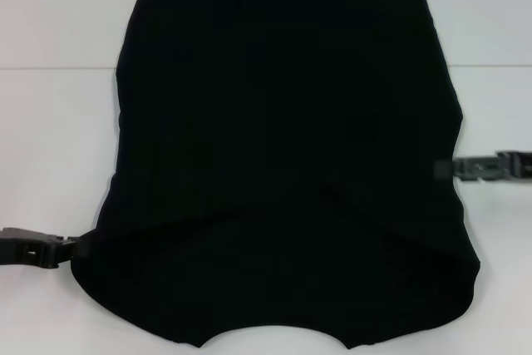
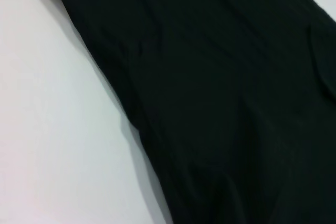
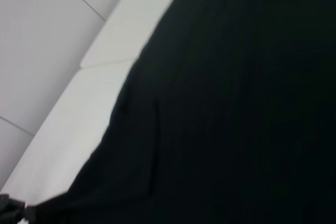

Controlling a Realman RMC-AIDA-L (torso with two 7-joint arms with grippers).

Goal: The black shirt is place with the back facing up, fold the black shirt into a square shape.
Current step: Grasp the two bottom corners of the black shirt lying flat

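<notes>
1. Across the middle of my head view: the black shirt (image 1: 283,164), spread flat on the white table (image 1: 50,122), plain side up with no lettering showing. It runs from the far edge of the view to the near edge.
2. Shirt outline: far edge straight; the two sides widen toward me; the near edge is rounded with a shallow notch at its centre. Two soft creases arc across the lower half.
3. Left gripper (image 1: 71,248): low at the shirt's near left corner, its tip meeting the fabric edge. It is closed on the cloth.
4. Right gripper (image 1: 453,170): at the shirt's right side edge, about mid-length, tip touching the fabric or just clear of it. I cannot tell whether it is open or closed.
5. Open room: bare table lies on both sides of the shirt, broader on the left.
6. Left wrist view: shirt (image 2: 220,103) lying smooth with a clean diagonal edge against bare table (image 2: 47,129).
7. Right wrist view: shirt (image 3: 236,108) edge against the table (image 3: 68,108), with a table seam line visible nearby.
</notes>
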